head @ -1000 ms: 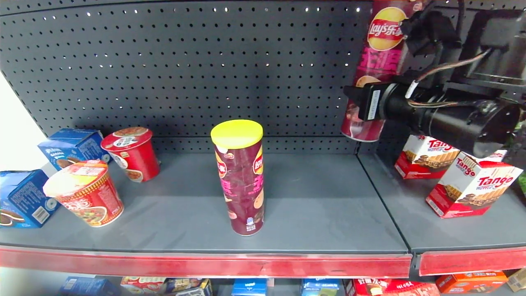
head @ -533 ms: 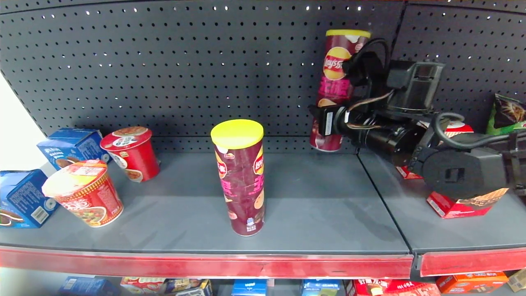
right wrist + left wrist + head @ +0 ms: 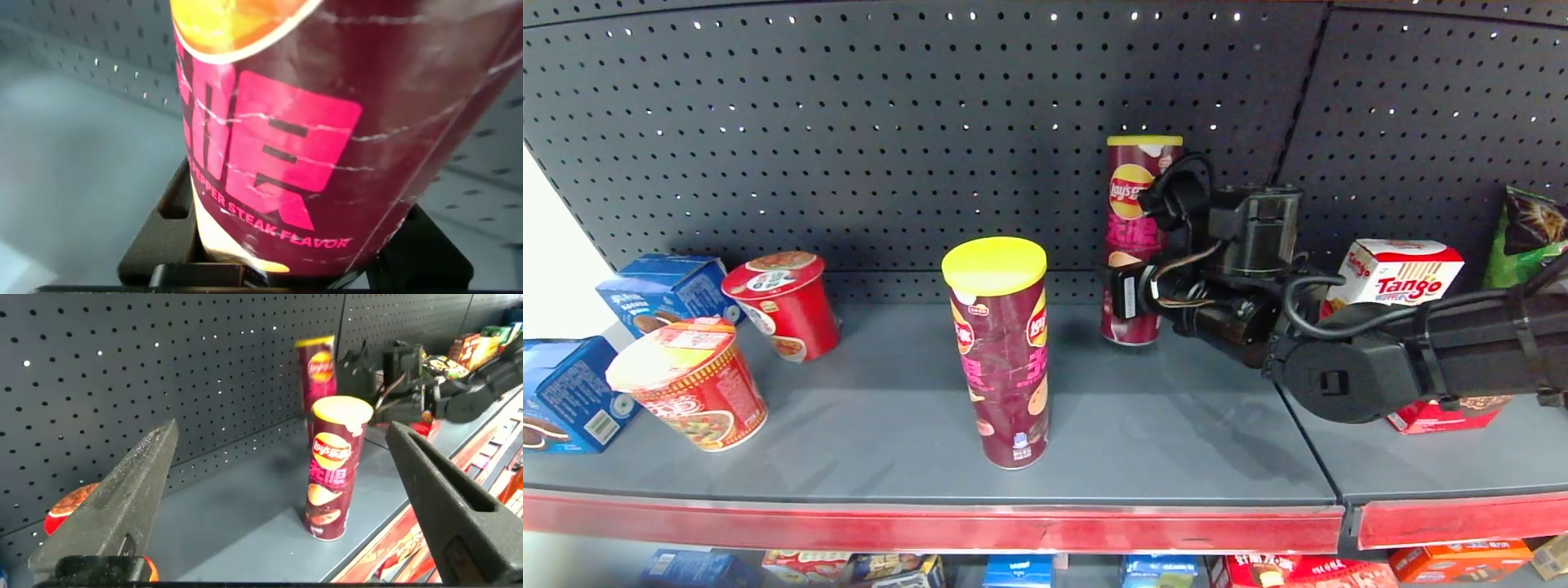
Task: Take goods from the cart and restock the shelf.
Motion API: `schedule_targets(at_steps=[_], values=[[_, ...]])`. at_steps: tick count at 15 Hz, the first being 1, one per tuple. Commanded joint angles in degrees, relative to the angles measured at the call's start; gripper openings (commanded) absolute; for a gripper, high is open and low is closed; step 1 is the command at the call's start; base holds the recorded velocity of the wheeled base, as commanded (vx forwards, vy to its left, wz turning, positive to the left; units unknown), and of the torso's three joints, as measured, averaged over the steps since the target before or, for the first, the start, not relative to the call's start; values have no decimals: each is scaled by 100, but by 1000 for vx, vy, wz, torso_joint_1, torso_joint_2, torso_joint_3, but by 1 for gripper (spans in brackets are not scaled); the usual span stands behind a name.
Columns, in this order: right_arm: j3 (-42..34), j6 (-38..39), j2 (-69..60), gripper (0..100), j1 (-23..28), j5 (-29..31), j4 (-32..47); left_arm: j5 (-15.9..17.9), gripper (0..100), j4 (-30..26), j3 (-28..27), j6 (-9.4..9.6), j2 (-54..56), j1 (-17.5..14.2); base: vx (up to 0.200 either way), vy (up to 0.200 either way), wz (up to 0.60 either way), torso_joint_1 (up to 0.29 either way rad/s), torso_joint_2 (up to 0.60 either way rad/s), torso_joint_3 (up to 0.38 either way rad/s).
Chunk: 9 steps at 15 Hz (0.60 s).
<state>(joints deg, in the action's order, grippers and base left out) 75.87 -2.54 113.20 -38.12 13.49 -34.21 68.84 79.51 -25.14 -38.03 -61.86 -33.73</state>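
A maroon chips can point(image 3: 1137, 204) with a yellow lid stands upright at the back of the grey shelf point(image 3: 1176, 425), close to the pegboard. My right gripper point(image 3: 1131, 287) is shut on its lower half, and its base is at or just above the shelf surface. From the right wrist, the can point(image 3: 327, 122) sits between the black fingers point(image 3: 163, 237). A second, matching can point(image 3: 1005, 351) stands free at the shelf's middle. My left gripper point(image 3: 282, 433) hangs open in front of the shelf, facing both cans point(image 3: 333, 469).
Two cup noodles point(image 3: 690, 384) and blue boxes point(image 3: 564, 392) fill the shelf's left end. Wafer boxes point(image 3: 1396, 273) and a green bag point(image 3: 1523, 224) sit behind my right arm. The shelf has a red front lip point(image 3: 931, 527), with more goods on the shelf below.
My right arm has carried the can from the upper right down and to the left, to the back of the shelf. The middle can has stayed put.
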Motion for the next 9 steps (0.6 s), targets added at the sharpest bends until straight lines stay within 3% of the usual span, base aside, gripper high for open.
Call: schedule_targets(at_steps=[1, 3, 9], values=[[59, 51, 325, 0, -108, -101, -148, -2, 100, 3, -9, -2, -11, -2, 0, 0, 0, 0, 0, 0], [85, 78, 633, 0, -213, -154, -789, -2, 100, 3, -18, -2, -11, -2, 0, 0, 0, 0, 0, 0], [323, 51, 1169, 0, -257, -418, -851, 7, 100, 3, -18, -2, -11, 33, 0, 0, 0, 0, 0, 0]])
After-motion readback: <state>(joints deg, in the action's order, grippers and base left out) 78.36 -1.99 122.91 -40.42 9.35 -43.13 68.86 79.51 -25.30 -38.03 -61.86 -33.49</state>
